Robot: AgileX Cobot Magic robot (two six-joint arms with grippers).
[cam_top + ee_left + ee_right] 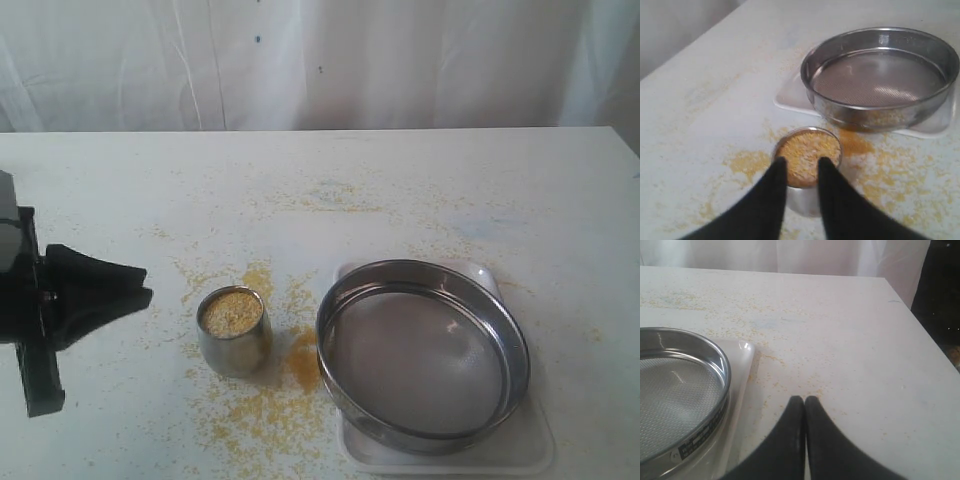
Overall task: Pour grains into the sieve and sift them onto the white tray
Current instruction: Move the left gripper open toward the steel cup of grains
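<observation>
A small shiny steel cup (pixel 234 345) stands upright on the table, filled to the brim with the golden-yellow grains (pixel 232 312). Left of it my left gripper (pixel 147 282) is open, its tips pointing at the cup with a gap between them. In the left wrist view the fingers (pixel 771 200) frame the cup (pixel 806 204) and the grains (pixel 807 147). The sieve (pixel 423 350) rests on the white tray (pixel 520 450) to the right, its mesh bare. My right gripper (pixel 804 400) is shut on nothing, over the table beside the tray (pixel 741 371) and sieve (pixel 670 390).
Spilled yellow grains (pixel 265 410) lie scattered on the white table around the cup and along the tray's left side. A white curtain (pixel 320 60) hangs behind the table. The table's edge (pixel 925 335) runs close to the right gripper.
</observation>
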